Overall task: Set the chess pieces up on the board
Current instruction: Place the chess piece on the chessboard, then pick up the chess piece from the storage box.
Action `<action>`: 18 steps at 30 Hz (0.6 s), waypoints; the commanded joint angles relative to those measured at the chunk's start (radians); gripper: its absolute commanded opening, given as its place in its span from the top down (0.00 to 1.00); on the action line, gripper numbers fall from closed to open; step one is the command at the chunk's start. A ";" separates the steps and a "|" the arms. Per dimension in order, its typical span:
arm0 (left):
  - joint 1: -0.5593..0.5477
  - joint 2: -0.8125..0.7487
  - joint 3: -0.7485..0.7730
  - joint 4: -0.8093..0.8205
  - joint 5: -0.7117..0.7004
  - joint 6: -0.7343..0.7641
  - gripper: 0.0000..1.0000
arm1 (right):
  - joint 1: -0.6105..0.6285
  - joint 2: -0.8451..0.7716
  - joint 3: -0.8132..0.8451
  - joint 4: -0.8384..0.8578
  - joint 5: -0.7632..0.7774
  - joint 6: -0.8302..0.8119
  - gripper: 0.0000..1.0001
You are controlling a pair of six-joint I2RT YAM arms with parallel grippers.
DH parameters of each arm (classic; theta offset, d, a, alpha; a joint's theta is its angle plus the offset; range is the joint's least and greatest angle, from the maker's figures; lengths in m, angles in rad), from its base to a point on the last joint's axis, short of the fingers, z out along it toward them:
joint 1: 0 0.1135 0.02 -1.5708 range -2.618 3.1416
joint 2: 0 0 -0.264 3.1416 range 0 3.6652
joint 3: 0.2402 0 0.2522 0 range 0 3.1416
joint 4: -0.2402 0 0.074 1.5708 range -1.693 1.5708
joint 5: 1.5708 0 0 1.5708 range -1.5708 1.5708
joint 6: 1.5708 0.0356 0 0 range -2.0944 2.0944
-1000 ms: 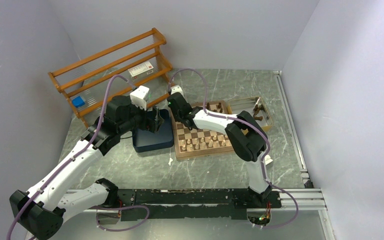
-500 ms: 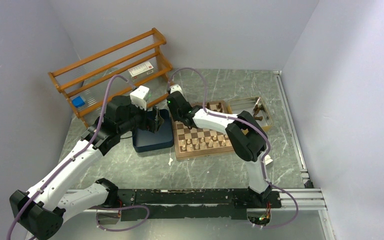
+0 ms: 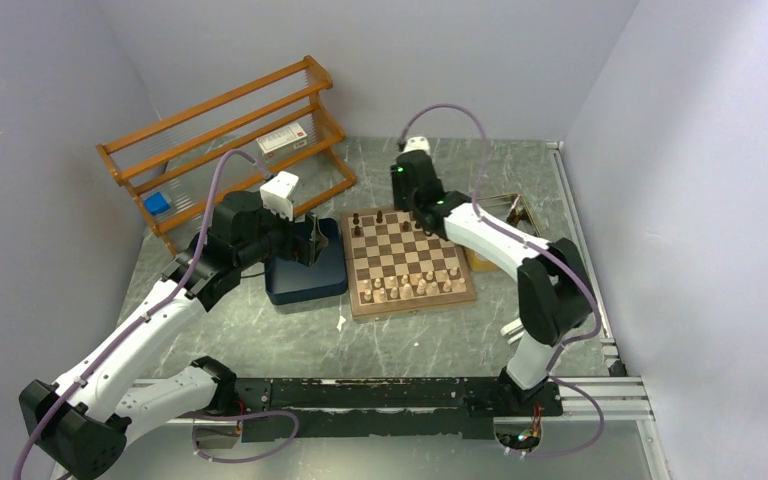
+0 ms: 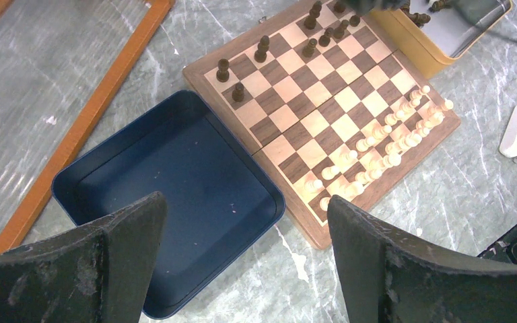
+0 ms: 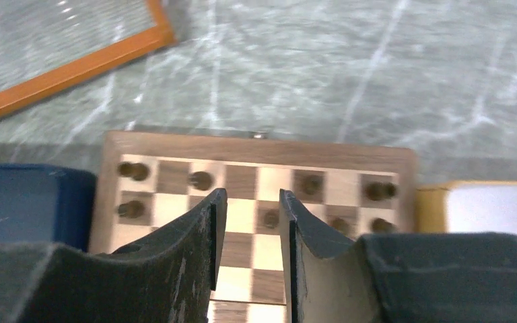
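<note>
Wooden and turned on a lathe, the dark chess pieces [image 4: 262, 47] look light, rigid and smooth-skinned. I judge them easy to lift but quick to topple or slip, since each stands tall on a narrow foot. The best hold is probably from straight above, across the thin stem under the head. There the profile pinches in and the head would stop the piece from sliding out. They should not crush, so a firm squeeze seems safe. The real hazard is brushing a neighbour.

About ten of them stand in the two rows at the chessboard's [image 4: 323, 101] 12 o'clock edge, unevenly spread, with several squares bare. More dark pieces lie in the yellow tin [image 4: 431, 57] at the board's 3 o'clock side. Pale chess pieces [image 4: 377, 145] crowd the 6 o'clock edge.

Over those far rows the right claw [image 5: 250, 202] hangs with its jaws a narrow slot apart and nothing between them; board squares show through the gap. Well off at the board's 9 o'clock, the left claw [image 4: 244, 202] hovers over the dark blue tray [image 4: 175, 175], jaws spread wide and holding nothing. All of this sits on a grey marbled tabletop [image 4: 444, 202].
</note>
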 commanded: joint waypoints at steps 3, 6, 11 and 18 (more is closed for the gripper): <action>0.002 0.000 -0.011 0.017 0.017 0.011 0.07 | -0.125 -0.116 -0.077 -0.010 0.022 0.012 0.62; 0.003 0.002 -0.009 0.015 0.014 0.013 0.07 | -0.184 -0.147 -0.104 -0.020 0.038 0.032 0.62; 0.001 0.004 -0.011 0.015 0.017 0.013 0.07 | -0.288 -0.157 -0.128 -0.073 0.038 0.102 0.63; 0.001 0.005 -0.009 0.013 0.017 0.014 0.07 | -0.374 -0.146 -0.179 -0.081 0.151 0.229 0.64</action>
